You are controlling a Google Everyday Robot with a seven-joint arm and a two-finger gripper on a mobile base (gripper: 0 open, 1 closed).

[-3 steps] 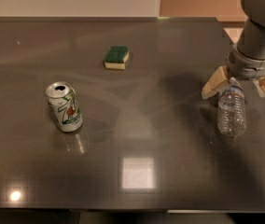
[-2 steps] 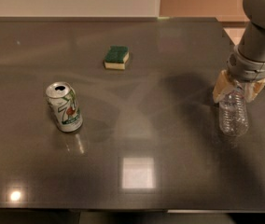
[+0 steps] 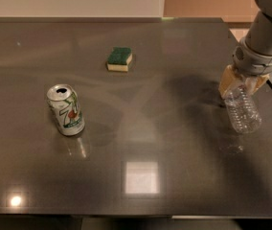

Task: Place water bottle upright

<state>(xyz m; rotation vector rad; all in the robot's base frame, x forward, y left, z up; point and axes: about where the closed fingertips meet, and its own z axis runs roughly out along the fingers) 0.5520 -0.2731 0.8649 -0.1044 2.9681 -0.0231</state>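
Left: the green-and-white soda can (image 3: pixel 65 110) stands as before, and the green-topped yellow sponge (image 3: pixel 119 59) hasn't budged. There is broad bare dark glossy surface (image 3: pixel 174 143) between them and me. Far right: my end effector (image 3: pixel 242 86) has drawn its tan fingers in since a second ago and now clamps the neck end of the clear ribbed plastic water bottle (image 3: pixel 243 111), which hangs tilted close to the surface's right edge.

Bench (image 3: pixel 174 143) is glossy dark grey-brown. Sponge (image 3: pixel 119 59) is green on top, pale yellow underneath. Soda can (image 3: pixel 66 110) is white and green with a red spot. Water bottle (image 3: pixel 243 111) is clear, ribbed plastic. Tan claw (image 3: pixel 241 87) on a grey arm (image 3: pixel 265 32) sits at the bottle's top end, far right.
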